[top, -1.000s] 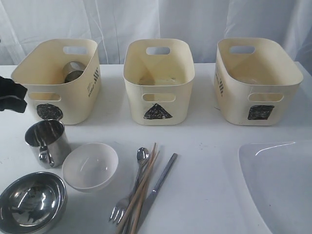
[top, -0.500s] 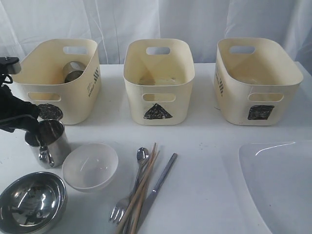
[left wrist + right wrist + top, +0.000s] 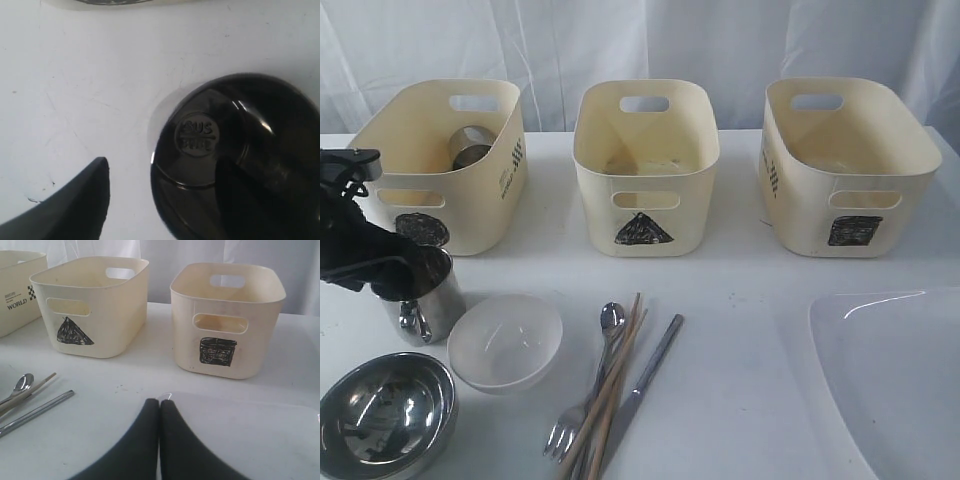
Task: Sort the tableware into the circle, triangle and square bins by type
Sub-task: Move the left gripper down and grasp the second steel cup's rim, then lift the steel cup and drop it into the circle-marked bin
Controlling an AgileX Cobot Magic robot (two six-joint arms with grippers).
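Note:
My left gripper (image 3: 392, 272) is open at the steel mug (image 3: 423, 297), which stands upright in front of the circle bin (image 3: 485, 205). In the left wrist view one finger (image 3: 85, 200) is outside the mug (image 3: 200, 150) and the other reaches inside it, so the jaws straddle its wall without closing. A second steel mug (image 3: 470, 148) lies in the circle bin. My right gripper (image 3: 160, 402) is shut and empty above the corner of the white plate (image 3: 250, 435). The triangle bin (image 3: 645, 215) and square bin (image 3: 850, 205) stand further right.
A steel bowl (image 3: 385, 415) and a small white bowl (image 3: 505, 340) sit close beside the mug. Spoon (image 3: 611, 318), fork (image 3: 563, 432), chopsticks (image 3: 615, 375) and knife (image 3: 648, 380) lie together at front centre. The plate (image 3: 890, 380) fills the front right.
My left gripper has come in from the left edge and dropped onto the standing mug, its jaws opening wider. Nothing else has moved.

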